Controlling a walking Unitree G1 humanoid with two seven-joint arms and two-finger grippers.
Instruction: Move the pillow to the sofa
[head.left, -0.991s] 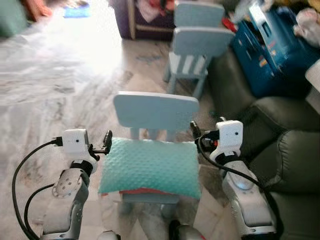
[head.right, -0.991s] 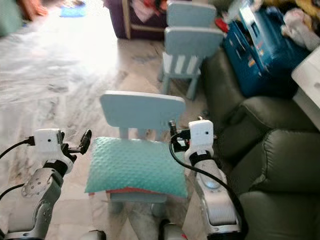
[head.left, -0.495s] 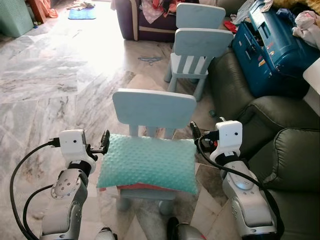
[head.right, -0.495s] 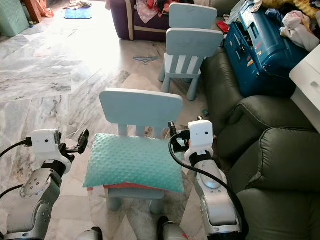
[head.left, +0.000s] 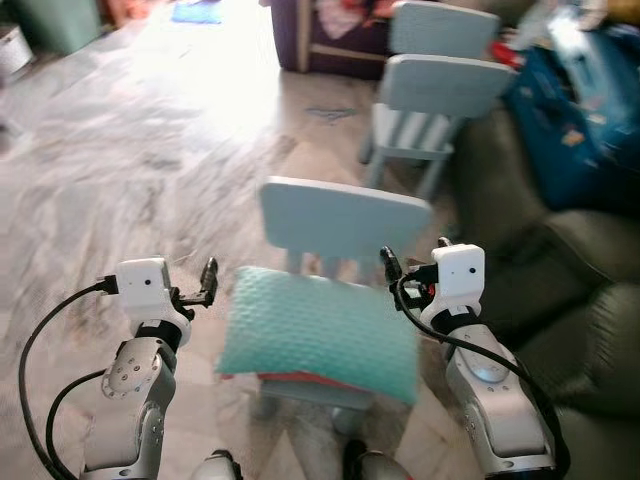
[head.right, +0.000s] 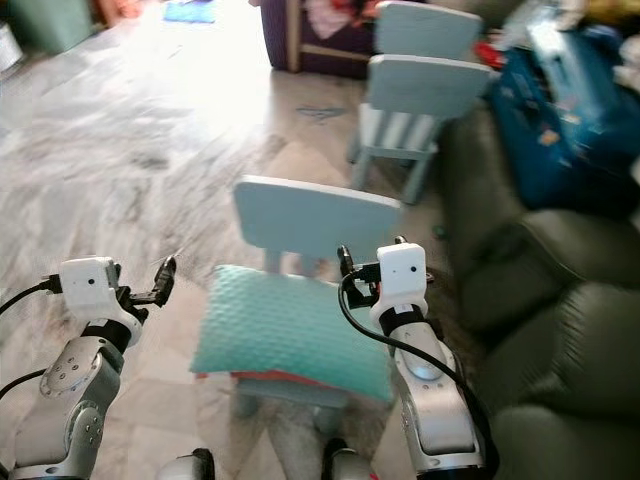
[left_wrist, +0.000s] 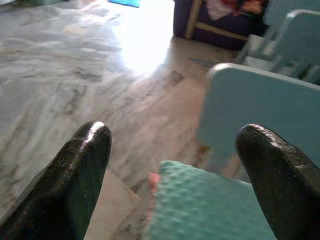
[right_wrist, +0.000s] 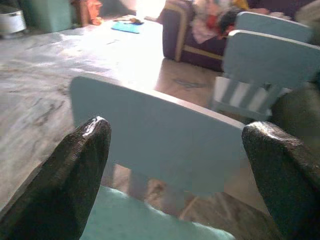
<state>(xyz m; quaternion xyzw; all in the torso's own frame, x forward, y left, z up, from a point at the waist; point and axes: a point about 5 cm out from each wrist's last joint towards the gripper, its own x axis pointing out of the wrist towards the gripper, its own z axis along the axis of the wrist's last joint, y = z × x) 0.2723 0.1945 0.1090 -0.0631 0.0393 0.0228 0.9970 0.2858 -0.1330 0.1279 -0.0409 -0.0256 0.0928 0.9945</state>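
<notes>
Nothing moved yet: pillow (head.left: 318, 336) lies on chair (head.left: 345, 217), between left hand (head.left: 208, 282) and right hand (head.left: 388, 266), both open; sofa (head.left: 590, 330) beyond right hand.

Pillow (head.left: 318, 333): teal, bumpy-textured, rectangular; lies flat on a small pale-blue chair seat; dark sofa (head.left: 560, 300) just to its right.
</notes>
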